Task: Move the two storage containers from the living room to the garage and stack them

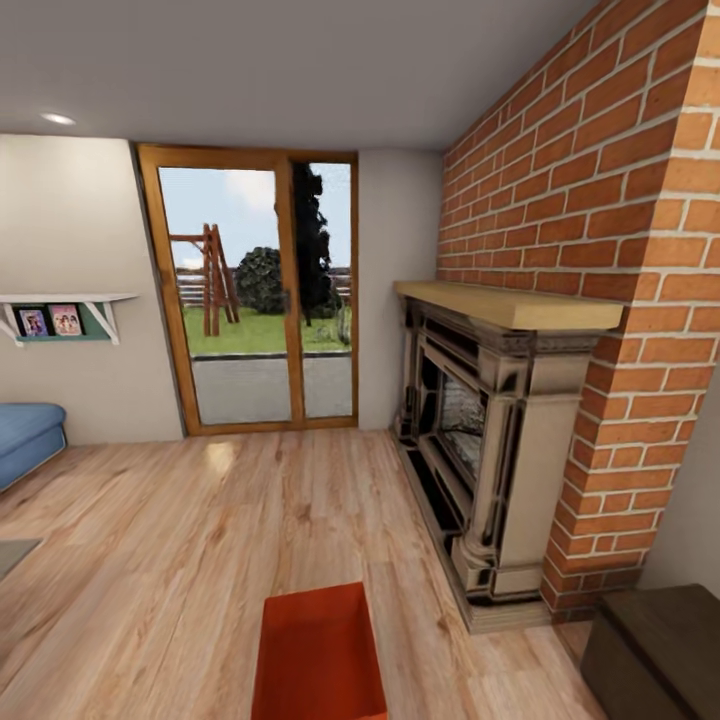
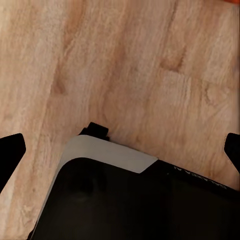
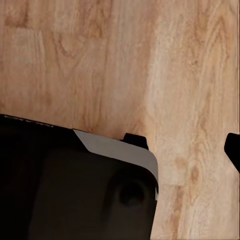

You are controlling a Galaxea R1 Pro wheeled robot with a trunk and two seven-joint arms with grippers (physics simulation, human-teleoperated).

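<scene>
One orange-red storage container (image 1: pixel 318 655) lies on the light wood-plank floor (image 1: pixel 200 540) of the living room, low in the middle of the head view, its far end towards the glass doors. A sliver of orange (image 2: pixel 234 1) shows at the edge of the left wrist view. The second container is out of view. My left gripper (image 2: pixel 120 150) hangs open over the planks, its two dark fingertips (image 2: pixel 11 150) far apart above my black base. One fingertip (image 3: pixel 233 149) of my right gripper (image 3: pixel 120 150) sits at the frame's edge, spread wide and holding nothing.
A brick-and-stone fireplace (image 1: pixel 490 440) juts out on the right, with a dark wooden cabinet (image 1: pixel 655 650) in front of it. Wood-framed glass doors (image 1: pixel 255 300) stand straight ahead. A blue sofa (image 1: pixel 25 435) and a rug corner (image 1: pixel 15 555) are on the left.
</scene>
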